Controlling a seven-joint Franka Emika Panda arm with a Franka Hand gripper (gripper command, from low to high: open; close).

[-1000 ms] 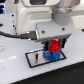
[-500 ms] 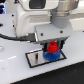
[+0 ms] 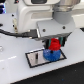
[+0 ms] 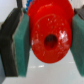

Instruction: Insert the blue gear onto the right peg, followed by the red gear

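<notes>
Both views are bright and evenly lit, coarse and low in detail. In the wrist view the red gear (image 4: 49, 37) between the fingers (image 4: 22, 47) is soft and overexposed, edges smeared. In the exterior view, dim shadow pools under the gripper (image 3: 54, 46) on the glossy white table (image 3: 15, 70).

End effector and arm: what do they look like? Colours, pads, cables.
The arm is white with grey and dark sections. A black cable runs along it towards a boxy grey-white hand body. The end effector has two dark fingers; in the wrist view each dark finger carries a teal-green inner pad. No markings are legible at this resolution.
</notes>
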